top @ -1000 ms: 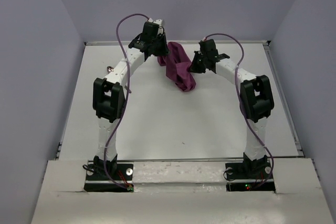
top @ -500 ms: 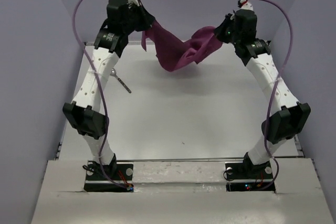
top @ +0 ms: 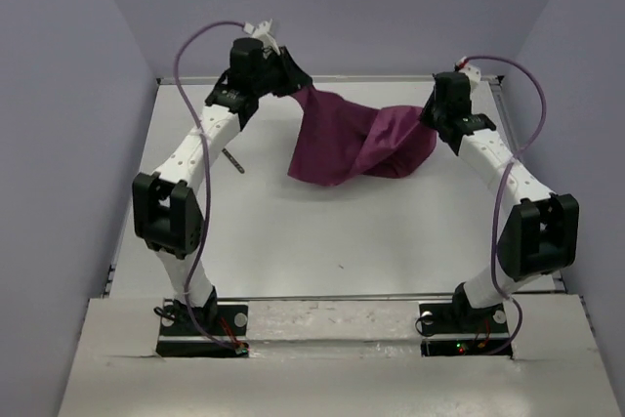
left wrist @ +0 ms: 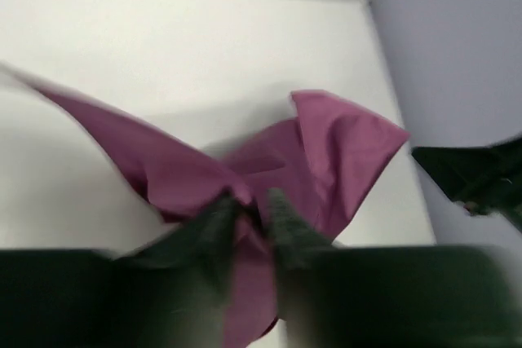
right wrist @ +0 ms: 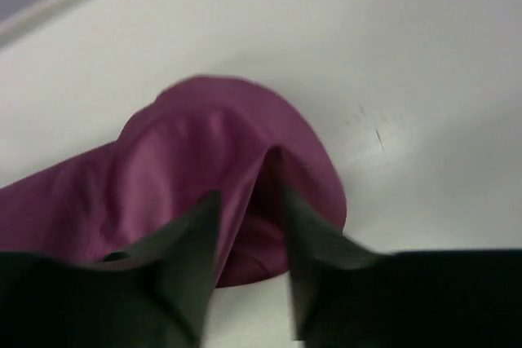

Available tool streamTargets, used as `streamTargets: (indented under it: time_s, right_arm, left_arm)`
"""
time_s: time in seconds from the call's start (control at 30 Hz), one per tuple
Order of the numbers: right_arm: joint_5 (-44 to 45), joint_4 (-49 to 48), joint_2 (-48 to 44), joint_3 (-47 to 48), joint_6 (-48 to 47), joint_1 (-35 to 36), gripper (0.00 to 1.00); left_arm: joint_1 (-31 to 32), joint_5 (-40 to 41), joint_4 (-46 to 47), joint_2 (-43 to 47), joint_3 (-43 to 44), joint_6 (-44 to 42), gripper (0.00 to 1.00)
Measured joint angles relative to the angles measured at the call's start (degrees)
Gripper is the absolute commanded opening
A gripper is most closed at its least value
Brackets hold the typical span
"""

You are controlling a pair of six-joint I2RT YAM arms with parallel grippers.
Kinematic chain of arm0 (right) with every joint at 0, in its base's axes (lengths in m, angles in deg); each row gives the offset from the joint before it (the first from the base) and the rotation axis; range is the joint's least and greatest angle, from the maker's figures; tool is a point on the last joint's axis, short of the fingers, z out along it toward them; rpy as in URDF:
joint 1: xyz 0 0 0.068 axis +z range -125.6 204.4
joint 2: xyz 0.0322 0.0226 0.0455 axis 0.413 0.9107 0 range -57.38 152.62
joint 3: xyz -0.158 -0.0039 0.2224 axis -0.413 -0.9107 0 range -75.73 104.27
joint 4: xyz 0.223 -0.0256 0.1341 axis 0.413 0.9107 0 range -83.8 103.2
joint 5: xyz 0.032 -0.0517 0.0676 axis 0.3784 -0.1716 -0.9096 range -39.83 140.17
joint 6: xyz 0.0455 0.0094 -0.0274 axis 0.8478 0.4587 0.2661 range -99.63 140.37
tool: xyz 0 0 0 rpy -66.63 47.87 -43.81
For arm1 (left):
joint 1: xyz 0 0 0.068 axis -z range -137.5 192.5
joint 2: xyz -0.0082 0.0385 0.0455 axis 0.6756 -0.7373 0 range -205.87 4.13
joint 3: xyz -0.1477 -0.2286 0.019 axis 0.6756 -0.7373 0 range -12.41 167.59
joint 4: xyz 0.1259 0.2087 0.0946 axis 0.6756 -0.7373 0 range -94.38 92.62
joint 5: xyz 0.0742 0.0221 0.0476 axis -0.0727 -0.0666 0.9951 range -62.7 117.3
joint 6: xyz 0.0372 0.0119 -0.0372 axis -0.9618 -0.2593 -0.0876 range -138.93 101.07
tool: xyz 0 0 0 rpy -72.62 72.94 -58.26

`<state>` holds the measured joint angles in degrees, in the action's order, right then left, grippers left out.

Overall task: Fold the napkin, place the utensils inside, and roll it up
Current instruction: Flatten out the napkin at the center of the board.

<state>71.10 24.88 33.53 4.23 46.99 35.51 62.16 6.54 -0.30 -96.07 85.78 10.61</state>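
Looking at the far side of the white table, we find the soft plum-purple cloth napkin strung left to right: the left gripper pinches 1 corner, the right gripper has jaws slightly parted around the other, hold unclear.

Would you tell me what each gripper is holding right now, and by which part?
The left gripper pinches the napkin at one bunched corner. The right gripper straddles its opposite end; whether it grips cannot be told.
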Motion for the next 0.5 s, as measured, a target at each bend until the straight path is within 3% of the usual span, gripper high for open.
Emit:
streamTargets:
  time_s: [0.07,0.1,0.13,0.27,0.37,0.5]
  right_arm:
    - [0.5,0.1,-1.4,-7.0,0.0,0.0,0.71]
    - [1.0,0.9,-2.6,-11.1,0.2,0.0,0.83]
    - [1.1,1.7,-3.4,-13.4,0.1,0.0,0.89]
    - [0.9,3.8,-8.0,-16.5,-0.1,0.0,0.96]
    - [-0.1,3.8,-11.2,-15.7,-0.1,0.0,0.95]
    - [-1.2,4.4,-11.4,-13.0,-0.5,0.9,0.9]
  left_arm:
    - [0.0,0.3,-1.7,-3.8,-4.2,0.9,0.82]
    - [-0.2,0.5,-3.0,-6.6,-6.5,1.2,0.95]
    - [-0.2,0.7,-4.6,-8.7,-8.5,1.2,0.98]
    - [-0.3,2.0,-9.6,-11.0,-13.0,1.1,0.98]
    - [-0.3,4.9,-10.3,-8.2,-13.0,0.0,0.95]
    - [-0.3,8.4,-9.1,0.4,-15.3,-1.4,0.82]
